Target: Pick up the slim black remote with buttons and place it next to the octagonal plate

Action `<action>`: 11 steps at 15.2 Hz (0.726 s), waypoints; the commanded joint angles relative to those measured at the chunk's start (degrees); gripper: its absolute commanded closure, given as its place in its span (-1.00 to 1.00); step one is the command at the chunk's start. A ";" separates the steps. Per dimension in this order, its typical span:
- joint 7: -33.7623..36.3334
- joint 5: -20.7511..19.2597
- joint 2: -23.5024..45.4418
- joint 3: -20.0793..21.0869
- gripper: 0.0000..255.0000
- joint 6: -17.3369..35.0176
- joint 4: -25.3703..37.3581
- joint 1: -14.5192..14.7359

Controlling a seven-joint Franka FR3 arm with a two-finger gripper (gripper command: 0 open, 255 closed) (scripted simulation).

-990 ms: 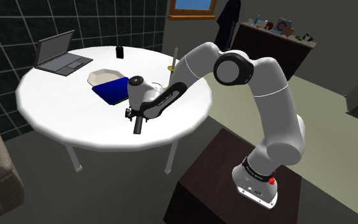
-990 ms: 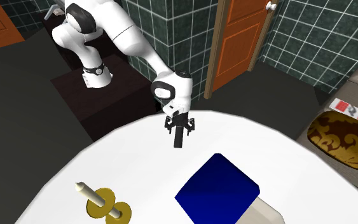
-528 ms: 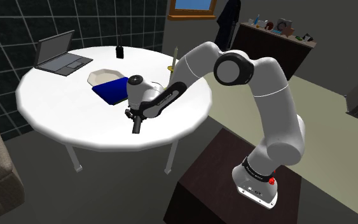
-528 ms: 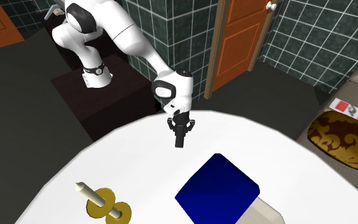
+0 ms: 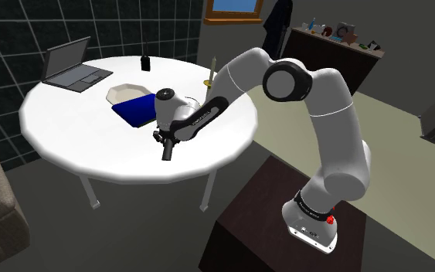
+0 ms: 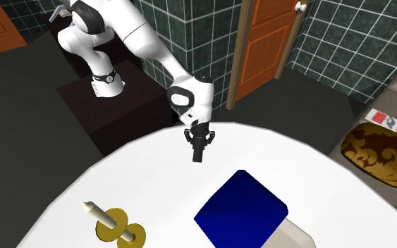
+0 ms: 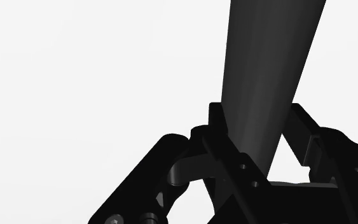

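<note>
A slim dark remote (image 7: 266, 70) points down at the white round table (image 5: 69, 147), and my gripper (image 7: 254, 137) is shut on its near end. In the shoulder view the gripper (image 5: 165, 145) points down at the remote (image 5: 165, 154) near the table's front edge. The second exterior view shows the remote (image 6: 198, 153) under the gripper (image 6: 197, 140). The pale octagonal plate (image 5: 123, 93) sits further back on the table, partly covered by a blue block (image 5: 136, 110); the gripper is in front of the block.
A laptop (image 5: 73, 68) stands open at the table's back left. A small dark bottle (image 5: 145, 62) and a candle on a gold holder (image 5: 209, 73) stand at the back. A dark stand (image 5: 262, 224) holds the arm's base. A sofa cushion (image 6: 383, 151) lies beyond the table.
The fingers have come together onto the remote's end; a second ago they stood apart on either side of it. The arm has barely shifted.
</note>
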 commanded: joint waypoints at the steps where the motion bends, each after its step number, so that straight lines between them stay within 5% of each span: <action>1: -0.39 0.40 -1.23 0.38 1.00 -0.75 -0.53 -0.25; 11: -2.79 2.77 -6.97 2.32 1.00 -5.03 -1.85 -1.53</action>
